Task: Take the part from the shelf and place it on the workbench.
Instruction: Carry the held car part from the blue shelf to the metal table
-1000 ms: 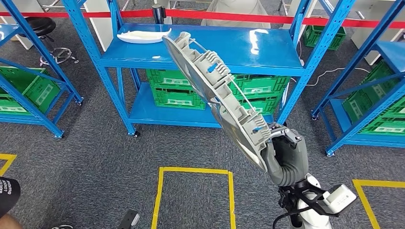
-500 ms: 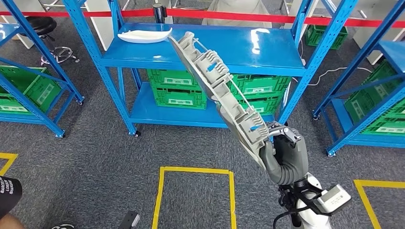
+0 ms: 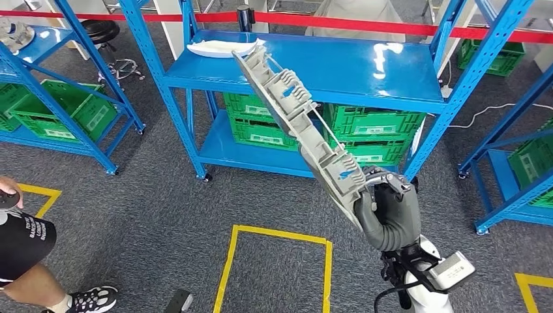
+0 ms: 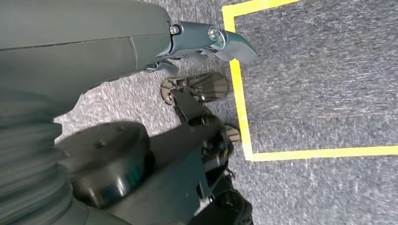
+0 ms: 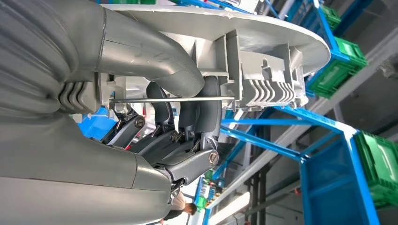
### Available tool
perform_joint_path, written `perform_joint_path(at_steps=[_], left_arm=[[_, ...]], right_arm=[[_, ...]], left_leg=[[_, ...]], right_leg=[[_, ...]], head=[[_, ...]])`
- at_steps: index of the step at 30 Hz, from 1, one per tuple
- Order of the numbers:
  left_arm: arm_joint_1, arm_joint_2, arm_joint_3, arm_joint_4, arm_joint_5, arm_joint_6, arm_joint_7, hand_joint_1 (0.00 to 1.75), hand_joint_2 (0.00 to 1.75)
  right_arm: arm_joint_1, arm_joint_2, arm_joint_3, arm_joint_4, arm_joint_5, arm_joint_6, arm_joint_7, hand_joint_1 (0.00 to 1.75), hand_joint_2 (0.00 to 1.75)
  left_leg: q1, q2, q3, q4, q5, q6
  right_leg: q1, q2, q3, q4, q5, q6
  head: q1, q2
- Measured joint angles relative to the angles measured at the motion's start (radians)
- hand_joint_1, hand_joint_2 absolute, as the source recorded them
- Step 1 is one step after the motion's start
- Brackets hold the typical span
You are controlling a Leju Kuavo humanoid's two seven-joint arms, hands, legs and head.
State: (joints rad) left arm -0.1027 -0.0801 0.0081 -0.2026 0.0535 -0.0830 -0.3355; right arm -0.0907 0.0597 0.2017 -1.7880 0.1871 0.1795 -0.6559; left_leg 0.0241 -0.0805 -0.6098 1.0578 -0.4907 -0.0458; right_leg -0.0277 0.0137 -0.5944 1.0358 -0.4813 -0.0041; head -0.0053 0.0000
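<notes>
Fingers of our right hand [image 3: 386, 212] are wrapped around the lower end of the long grey ribbed plastic part [image 3: 297, 124], which slants upward in the air in front of the blue metal shelf rack [image 3: 339, 68], clear of its top board. On that board, at its far left corner, lies a white curved plastic shell [image 3: 222, 47]. Green plastic crates [image 3: 375, 124] sit under the same board. Near the rack's front, a yellow tape rectangle [image 3: 277, 267] marks the grey carpet. Our left hand [image 4: 155, 44] hangs over the carpet, its fingers open with nothing in them. A person's leg [image 3: 32, 287] stands left of the rectangle.
</notes>
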Motion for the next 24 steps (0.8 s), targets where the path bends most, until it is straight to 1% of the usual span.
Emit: perform_joint_path(at_steps=[1,2,3,4,5,6,7,8,9,10,11,13,14,15,16,17,18,19,20,21,22,23,24], left_arm=[[-0.001,0.0,0.0,0.0,0.0,0.0,0.0,0.0,1.75],[-0.002,0.0,0.0,0.0,0.0,0.0,0.001,0.0,1.75],[-0.003,0.0,0.001,0.0,0.0,0.0,0.001,0.0,1.75],[-0.003,0.0,0.001,0.0,0.0,0.0,0.001,0.0,1.75],[-0.001,0.0,0.002,0.001,-0.001,-0.001,0.002,0.0,1.75],[0.0,0.0,0.003,0.001,-0.001,-0.001,0.002,0.0,1.75],[0.001,0.001,0.004,0.001,-0.001,-0.001,0.003,0.0,1.75],[0.0,0.001,0.005,0.0,-0.001,-0.001,0.003,0.0,1.75],[-0.002,0.001,0.005,0.0,-0.001,-0.001,0.002,0.0,1.75],[-0.004,0.001,0.006,0.0,-0.001,-0.001,0.002,0.0,1.75],[-0.005,0.0,0.006,0.0,-0.001,-0.001,0.002,0.0,1.75],[-0.003,0.0,0.006,0.0,-0.001,-0.001,0.002,0.0,1.75],[-0.001,0.0,0.007,0.0,-0.001,-0.001,0.002,0.0,1.75],[0.0,0.0,0.007,0.0,-0.001,-0.001,0.003,0.0,1.75],[-0.001,0.0,0.007,0.0,-0.001,-0.001,0.003,0.0,1.75],[-0.002,0.0,0.007,0.0,-0.001,-0.001,0.003,0.0,1.75],[-0.003,0.0,0.007,0.0,-0.001,-0.001,0.003,0.0,1.75],[-0.004,0.0,0.007,0.0,-0.001,-0.001,0.003,0.0,1.75],[-0.003,-0.001,0.007,0.001,-0.001,-0.001,0.003,0.0,1.75],[-0.001,-0.001,0.007,0.001,-0.002,-0.001,0.004,0.0,1.75],[0.0,-0.001,0.007,0.001,-0.003,-0.001,0.004,0.0,1.75],[0.001,-0.001,0.007,0.001,-0.004,-0.001,0.004,0.0,1.75],[0.0,-0.001,0.007,0.001,-0.005,-0.001,0.004,0.0,1.75]], right_arm=[[0.0,0.0,0.002,0.0,0.001,-0.004,-0.001,1.75,1.75],[0.0,-0.001,0.003,0.0,0.003,-0.007,-0.002,1.75,1.75],[0.001,-0.002,0.003,0.001,0.004,-0.009,-0.003,1.75,1.75],[0.001,-0.002,0.004,0.003,0.006,-0.01,-0.004,1.75,1.75],[0.002,-0.003,0.004,0.005,0.006,-0.011,-0.004,1.75,1.75],[0.002,-0.003,0.005,0.007,0.007,-0.012,-0.004,1.75,1.75],[0.002,-0.003,0.007,0.008,0.007,-0.012,-0.004,1.75,1.75],[0.002,-0.004,0.008,0.009,0.007,-0.012,-0.004,1.75,1.75],[0.001,-0.004,0.01,0.01,0.008,-0.012,-0.005,1.75,1.75],[0.001,-0.004,0.011,0.01,0.008,-0.012,-0.005,1.75,1.75],[-0.001,-0.005,0.012,0.01,0.008,-0.012,-0.006,1.75,1.75],[-0.003,-0.005,0.013,0.01,0.008,-0.012,-0.007,1.75,1.75],[-0.005,-0.005,0.014,0.011,0.008,-0.013,-0.007,1.75,1.75],[-0.006,-0.005,0.014,0.011,0.009,-0.015,-0.008,1.75,1.75],[-0.007,-0.006,0.015,0.012,0.009,-0.018,-0.009,1.75,1.75],[-0.007,-0.007,0.015,0.013,0.01,-0.021,-0.011,1.75,1.75],[-0.006,-0.008,0.015,0.015,0.011,-0.024,-0.012,1.75,1.75],[-0.004,-0.01,0.016,0.017,0.011,-0.027,-0.013,1.75,1.75],[-0.001,-0.011,0.016,0.019,0.013,-0.028,-0.014,1.75,1.75],[0.002,-0.012,0.016,0.02,0.014,-0.03,-0.014,1.75,1.75],[0.003,-0.012,0.016,0.021,0.014,-0.033,-0.014,1.75,1.75],[0.004,-0.013,0.016,0.022,0.015,-0.035,-0.014,1.75,1.75],[0.005,-0.013,0.016,0.022,0.015,-0.038,-0.015,1.75,1.75]], left_leg=[[-0.001,0.024,-0.022,0.044,-0.022,-0.003],[-0.003,0.049,-0.053,0.107,-0.051,-0.004],[-0.003,0.062,-0.089,0.176,-0.078,-0.005],[-0.003,0.068,-0.118,0.229,-0.093,-0.006],[-0.003,0.071,-0.13,0.25,-0.089,-0.005],[-0.003,0.074,-0.122,0.228,-0.066,-0.004],[-0.004,0.084,-0.096,0.172,-0.03,-0.001],[-0.007,0.109,-0.062,0.1,0.003,0.004],[-0.012,0.13,-0.033,0.04,0.026,0.011],[-0.016,0.145,-0.016,0.001,0.037,0.018],[-0.02,0.151,-0.01,-0.014,0.037,0.026],[-0.021,0.127,-0.012,-0.016,0.037,0.039],[-0.02,0.115,-0.011,-0.019,0.038,0.044],[-0.018,0.103,-0.009,-0.021,0.039,0.05],[-0.015,0.091,-0.008,-0.023,0.041,0.055],[-0.014,0.079,-0.008,-0.024,0.042,0.059],[-0.014,0.067,-0.009,-0.024,0.042,0.061],[-0.014,0.052,-0.009,-0.023,0.042,0.063],[-0.015,0.037,-0.009,-0.023,0.042,0.063],[-0.015,0.022,-0.009,-0.022,0.042,0.063],[-0.015,0.007,-0.009,-0.02,0.041,0.062],[-0.014,-0.007,-0.009,-0.018,0.041,0.061],[-0.015,-0.02,-0.011,-0.015,0.04,0.057]], right_leg=[[0.0,-0.011,0.003,-0.002,-0.001,-0.007],[0.002,-0.022,0.005,-0.002,-0.004,-0.012],[0.005,-0.034,0.007,-0.002,-0.006,-0.016],[0.007,-0.045,0.01,-0.002,-0.008,-0.018],[0.008,-0.056,0.013,-0.002,-0.011,-0.019],[0.009,-0.067,0.016,-0.001,-0.014,-0.018],[0.01,-0.078,0.021,-0.001,-0.018,-0.016],[0.011,-0.088,0.027,-0.001,-0.022,-0.013],[0.014,-0.098,0.031,0.0,-0.026,-0.008],[0.017,-0.107,0.034,0.0,-0.03,-0.003],[0.02,-0.116,0.037,-0.001,-0.032,0.003],[0.022,-0.135,0.043,-0.003,-0.037,0.016],[0.02,-0.13,0.044,0.0,-0.043,0.022],[0.017,-0.111,0.039,0.018,-0.056,0.028],[0.015,-0.084,0.022,0.055,-0.077,0.033],[0.013,-0.053,-0.006,0.112,-0.104,0.035],[0.014,-0.033,-0.041,0.177,-0.13,0.036],[0.014,-0.024,-0.073,0.232,-0.146,0.036],[0.014,-0.02,-0.093,0.259,-0.144,0.035],[0.014,-0.018,-0.097,0.251,-0.125,0.033],[0.013,-0.012,-0.083,0.208,-0.09,0.031],[0.012,0.004,-0.058,0.143,-0.053,0.027],[0.011,0.028,-0.032,0.082,-0.027,0.024]], head=[[-0.004,0.0],[-0.008,0.0],[-0.011,0.0],[-0.011,0.0],[-0.012,0.0],[-0.012,0.0],[-0.013,0.0],[-0.013,0.0],[-0.014,0.0],[-0.014,0.0],[-0.013,0.0],[-0.012,0.0],[-0.012,0.0],[-0.011,0.0],[-0.009,0.0],[-0.006,0.0],[-0.005,0.0],[-0.004,0.0],[-0.003,0.0],[-0.002,0.0],[-0.001,0.0],[0.0,0.0],[0.001,0.0]])
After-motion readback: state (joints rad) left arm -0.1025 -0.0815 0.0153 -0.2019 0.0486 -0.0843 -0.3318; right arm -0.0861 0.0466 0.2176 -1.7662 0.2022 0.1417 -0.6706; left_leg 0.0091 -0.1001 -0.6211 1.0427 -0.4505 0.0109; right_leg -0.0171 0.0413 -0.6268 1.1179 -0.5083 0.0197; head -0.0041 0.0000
